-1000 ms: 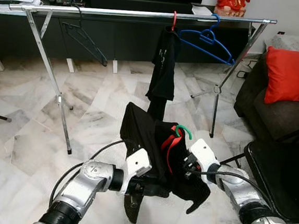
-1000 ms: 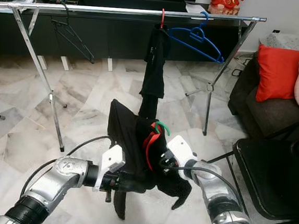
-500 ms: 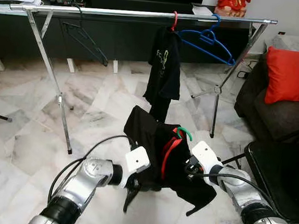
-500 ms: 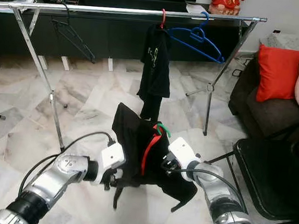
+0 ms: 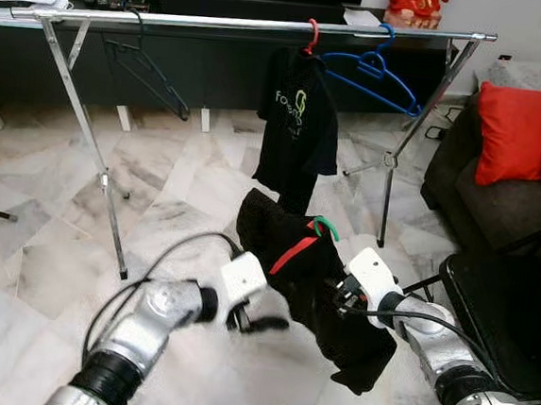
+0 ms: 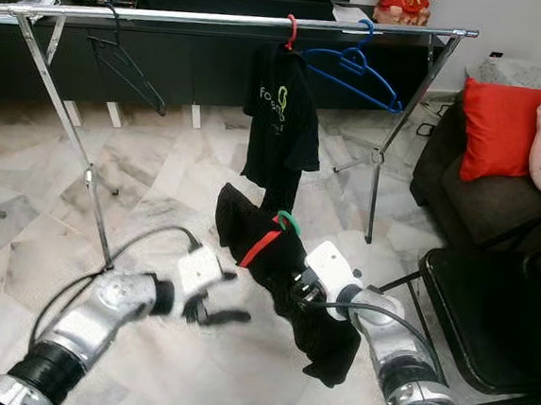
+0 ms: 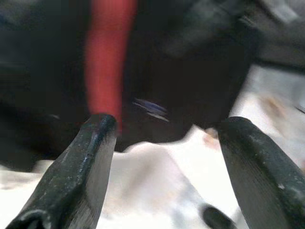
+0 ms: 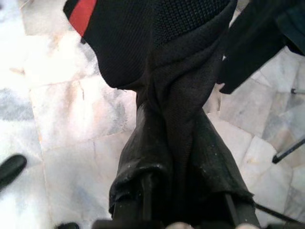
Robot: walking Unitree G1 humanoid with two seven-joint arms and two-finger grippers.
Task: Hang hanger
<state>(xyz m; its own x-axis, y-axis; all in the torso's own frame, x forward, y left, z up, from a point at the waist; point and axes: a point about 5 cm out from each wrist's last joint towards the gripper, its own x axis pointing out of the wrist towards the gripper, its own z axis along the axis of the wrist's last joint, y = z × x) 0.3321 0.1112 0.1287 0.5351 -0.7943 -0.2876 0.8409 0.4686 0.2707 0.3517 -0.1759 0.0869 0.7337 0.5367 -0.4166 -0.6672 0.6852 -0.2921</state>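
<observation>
- One chrome clothes rail (image 5: pixel 220 23) spans the scene on splayed legs; three hangers hook over it: an empty black hanger (image 5: pixel 149 69) toward the robot's left, a red-hooked hanger (image 5: pixel 311 37) carrying a black T-shirt (image 5: pixel 299 129), and an empty blue hanger (image 5: pixel 376 74) just beside it.
- A fourth hanger, the green-hooked hanger (image 5: pixel 326 228), sits low in front of the rail inside a black garment (image 5: pixel 324 293) with a red strip (image 5: pixel 293 255) (its frame is hidden by the cloth).
- Right gripper (image 5: pixel 338 298): its fingers are buried in the garment, clamped on bunched black fabric in the right wrist view, and it holds garment and hanger up off the floor.
- Left gripper (image 5: pixel 258 320): blurred, fingers spread wide with nothing between them, just beside the garment and apart from it; the left wrist view shows both black fingers (image 7: pixel 81 171) parted before the cloth and red strip.
- Open rail lies between the black hanger and the red-hooked one; marble floor (image 5: pixel 68 242) under the rail is bare.
- To the robot's right stand a dark sofa (image 5: pixel 484 198) with one red cushion (image 5: pixel 519 129) and a black chair (image 5: pixel 502 318), near the right arm.
- The hung T-shirt bears pale green print starting "Fo"; the rest is unreadable.
</observation>
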